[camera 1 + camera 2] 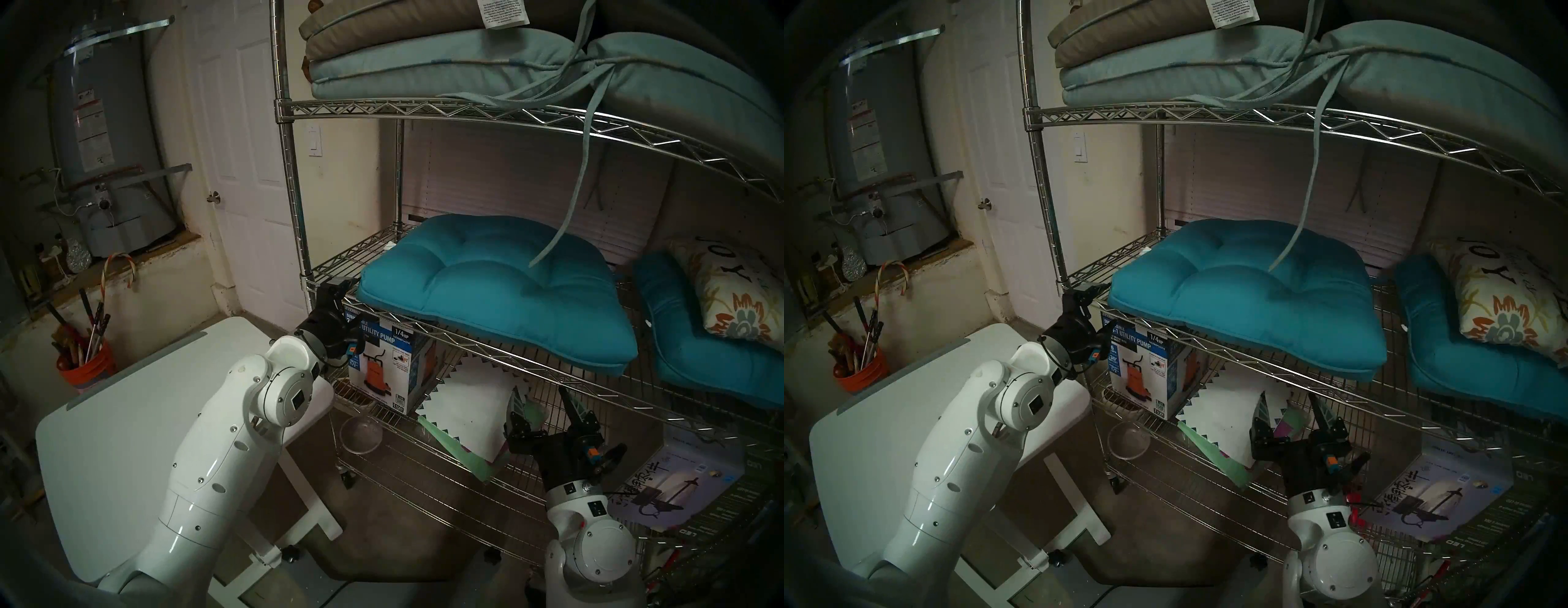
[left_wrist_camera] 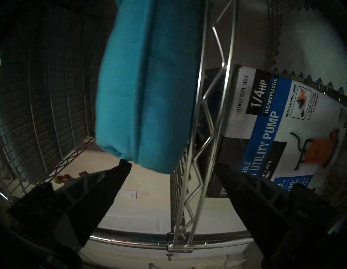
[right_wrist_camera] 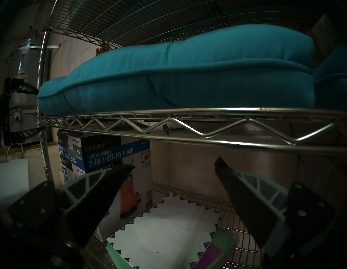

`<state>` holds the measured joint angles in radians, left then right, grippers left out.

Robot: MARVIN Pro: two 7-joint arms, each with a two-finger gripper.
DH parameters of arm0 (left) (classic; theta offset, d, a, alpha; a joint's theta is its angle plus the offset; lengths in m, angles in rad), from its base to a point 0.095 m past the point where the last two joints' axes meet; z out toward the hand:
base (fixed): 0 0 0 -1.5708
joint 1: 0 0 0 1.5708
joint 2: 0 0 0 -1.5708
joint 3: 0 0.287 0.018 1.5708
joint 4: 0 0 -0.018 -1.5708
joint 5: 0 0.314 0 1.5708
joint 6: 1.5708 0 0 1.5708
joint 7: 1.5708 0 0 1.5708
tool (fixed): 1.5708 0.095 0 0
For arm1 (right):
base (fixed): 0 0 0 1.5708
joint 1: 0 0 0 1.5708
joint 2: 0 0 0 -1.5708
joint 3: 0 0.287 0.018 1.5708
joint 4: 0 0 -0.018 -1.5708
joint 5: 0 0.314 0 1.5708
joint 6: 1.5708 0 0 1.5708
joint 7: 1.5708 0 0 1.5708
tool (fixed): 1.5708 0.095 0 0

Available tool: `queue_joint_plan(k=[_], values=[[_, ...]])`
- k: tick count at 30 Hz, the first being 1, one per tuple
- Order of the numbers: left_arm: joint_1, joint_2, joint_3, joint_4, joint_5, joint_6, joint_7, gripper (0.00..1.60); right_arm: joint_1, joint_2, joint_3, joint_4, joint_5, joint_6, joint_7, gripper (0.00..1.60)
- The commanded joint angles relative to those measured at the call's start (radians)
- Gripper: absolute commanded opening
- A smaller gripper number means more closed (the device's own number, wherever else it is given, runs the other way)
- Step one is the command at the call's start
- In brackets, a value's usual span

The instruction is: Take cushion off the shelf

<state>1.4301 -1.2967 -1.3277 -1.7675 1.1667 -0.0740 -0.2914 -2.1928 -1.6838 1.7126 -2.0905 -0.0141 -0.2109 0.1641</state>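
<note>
Snagging worries me: my left pincer (image 2: 171,166), spread wide, straddles both the big teal tufted cushion's (image 2: 148,90) corner and the chrome wire shelf's (image 2: 212,116) zigzag edge at my twelve o'clock. Closing now might pinch wire, not fabric. My right pincer (image 3: 173,167) is spread too, empty, below the shelf tier where the cushion lies.

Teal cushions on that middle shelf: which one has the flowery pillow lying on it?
The right-hand teal cushion, bent upward under the floral pillow; the left one lies flat.

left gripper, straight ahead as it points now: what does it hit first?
Probably the shelf: its zigzag front edge runs between the open left gripper fingers. The cushion corner sits just off one fingertip, so it could brush first. Depth unclear.
</note>
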Motion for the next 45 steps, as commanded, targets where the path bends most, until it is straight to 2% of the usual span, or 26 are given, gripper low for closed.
queue_joint_plan(k=[1,27,45], values=[[-0.073,-0.025,0.015,-0.003,0.022,0.005,0.021,1.60,0.002,0.001,-0.001,-0.020,-0.001,-0.004,0.001,1.60],[-0.054,-0.021,0.018,-0.131,0.054,0.053,-0.052,1.60,0.003,0.001,-0.001,-0.019,0.000,-0.005,0.001,1.60],[-0.054,-0.021,0.014,-0.160,0.056,0.075,-0.109,1.60,0.002,0.001,-0.001,-0.021,-0.001,-0.004,0.001,1.60]])
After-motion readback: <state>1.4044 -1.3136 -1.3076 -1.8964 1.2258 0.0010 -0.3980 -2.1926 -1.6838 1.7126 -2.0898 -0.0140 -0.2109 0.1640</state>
